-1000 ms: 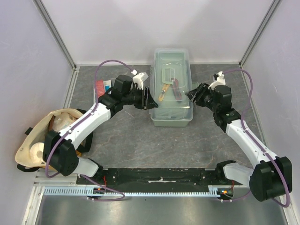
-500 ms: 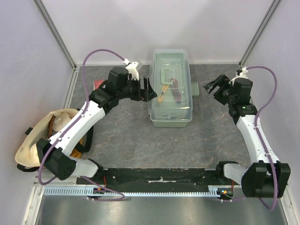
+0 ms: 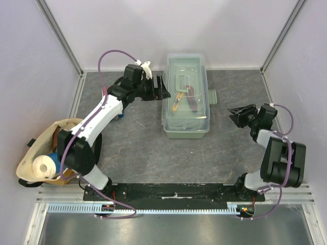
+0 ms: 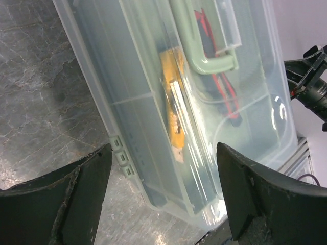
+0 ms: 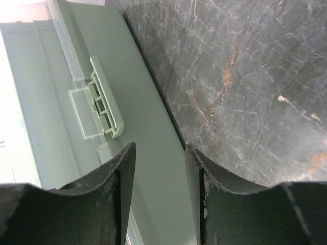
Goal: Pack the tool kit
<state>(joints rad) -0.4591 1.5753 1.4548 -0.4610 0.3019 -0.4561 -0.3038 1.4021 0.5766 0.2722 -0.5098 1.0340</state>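
Note:
The tool kit's pale-green toolbox [image 3: 186, 121] lies in the middle of the table with its clear lid down and handle [image 4: 198, 47] flat. Through the lid I see a yellow knife [image 4: 172, 109] and a red-black cutter [image 4: 223, 87]. My left gripper [image 3: 164, 88] hovers just off the box's left side, jaws wide open and empty [image 4: 163, 196]. My right gripper [image 3: 233, 116] floats over bare table to the right of the box, apart from it. Its fingers [image 5: 104, 199] stand moderately apart with nothing between them [image 5: 159, 184]. A side latch [image 5: 104, 99] sticks out from the box wall.
A tan cloth bag [image 3: 36, 153] with a paper roll [image 3: 43, 166] slumps at the left edge. A red-and-blue packet [image 3: 107, 94] lies mostly hidden under the left arm. Pale walls close in the table on three sides.
Both grippers have come away from the box's sides. The left opened wide and drew back up-left; the right pulled off to the right and nearer, opening and then narrowing.

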